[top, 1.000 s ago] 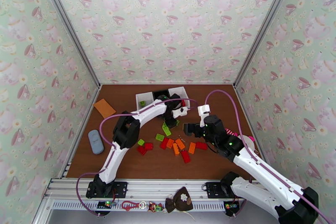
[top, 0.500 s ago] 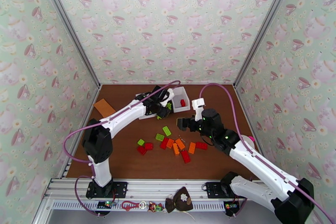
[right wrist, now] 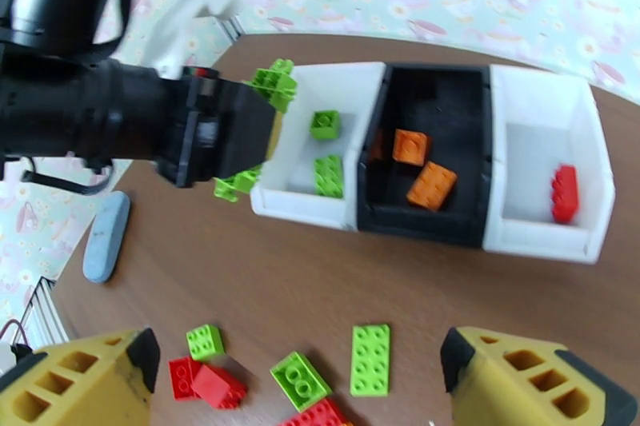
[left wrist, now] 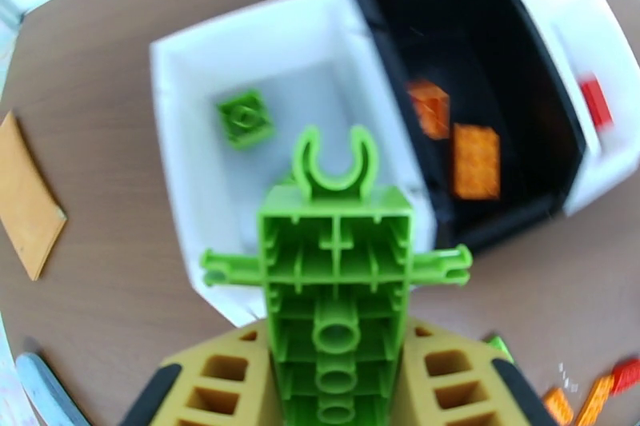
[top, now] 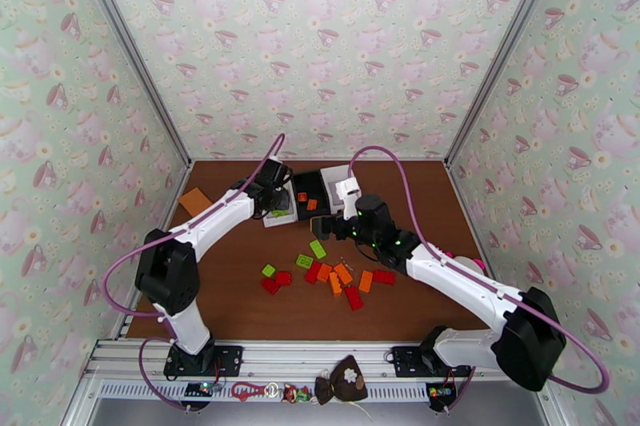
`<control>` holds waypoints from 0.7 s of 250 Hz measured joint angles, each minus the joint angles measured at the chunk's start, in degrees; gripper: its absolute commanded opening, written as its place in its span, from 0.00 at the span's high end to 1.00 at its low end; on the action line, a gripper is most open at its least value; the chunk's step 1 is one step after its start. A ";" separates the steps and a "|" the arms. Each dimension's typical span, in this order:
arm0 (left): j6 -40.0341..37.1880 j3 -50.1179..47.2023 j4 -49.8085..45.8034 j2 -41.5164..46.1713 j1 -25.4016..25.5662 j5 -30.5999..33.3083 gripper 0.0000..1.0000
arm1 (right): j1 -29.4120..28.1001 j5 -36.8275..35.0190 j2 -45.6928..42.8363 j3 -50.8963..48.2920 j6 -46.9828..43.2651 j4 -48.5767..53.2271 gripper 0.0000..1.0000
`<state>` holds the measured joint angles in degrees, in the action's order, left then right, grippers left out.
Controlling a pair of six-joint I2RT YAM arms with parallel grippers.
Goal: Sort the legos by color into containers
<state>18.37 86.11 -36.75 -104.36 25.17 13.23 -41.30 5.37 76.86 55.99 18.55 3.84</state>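
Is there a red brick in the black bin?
No, the black bin holds orange bricks; the red brick lies in the white bin right of it.

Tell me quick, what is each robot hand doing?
Left gripper: shut on a green lego.
Right gripper: open, holding nothing.

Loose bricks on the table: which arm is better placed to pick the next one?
Right. The right tool is open over the loose bricks; the left tool is shut on a green piece at the left white bin rim.
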 measured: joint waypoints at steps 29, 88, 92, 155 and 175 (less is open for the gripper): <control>0.57 5.31 -0.26 -6.23 -1.07 1.27 0.73 | -0.28 0.04 0.92 0.76 -0.63 -0.81 0.01; 0.76 12.13 -2.14 -15.30 -2.01 1.79 0.71 | -0.33 -0.68 0.02 0.72 -1.07 -0.42 0.01; 0.76 12.35 -2.29 -15.52 -2.01 1.79 0.70 | -0.33 -0.74 -0.17 0.68 -1.11 -0.35 0.01; 0.46 12.96 -2.51 -16.09 -2.27 1.53 0.41 | -0.33 -2.99 -4.46 -0.13 -1.25 0.98 0.01; 0.57 12.57 -2.19 -15.26 -2.27 1.40 0.35 | -0.33 -3.69 -5.40 -0.74 -1.22 1.40 0.01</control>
<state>18.94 98.67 -38.94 -119.61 22.90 14.63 -41.63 1.67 71.46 55.24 17.32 5.23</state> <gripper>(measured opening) 0.612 0.990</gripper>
